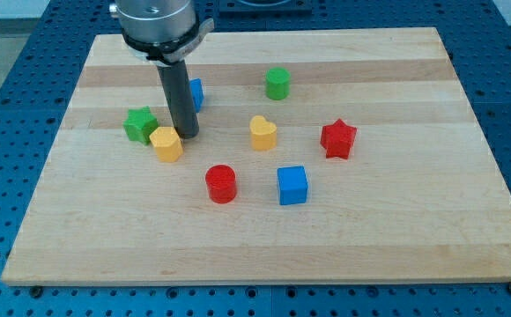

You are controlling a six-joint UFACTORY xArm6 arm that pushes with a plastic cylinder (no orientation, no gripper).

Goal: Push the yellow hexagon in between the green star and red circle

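On the board's left half: the small yellow hexagon block (166, 143) is found just beside the green star block (139, 124), towards the view's bottom right of it.
Tip position: my tip (186, 135) is set against the yellow hexagon's upper right side, apparently touching.
Fingers: none are fitted; only a straight dark rod is carried, so no opening can be told.
Target gap: the red cylinder block (222, 184) is seen nearer the bottom edge, well apart from the green star.
Step in hand: the hexagon is judged nearly placed, though crowded towards the star.
Next move: a short push towards the red circle is called for, probably from the star's side.
Containers: none are seen on the pale wooden board (396, 238).
Other blocks: a yellow heart block (262, 133) is near the centre.
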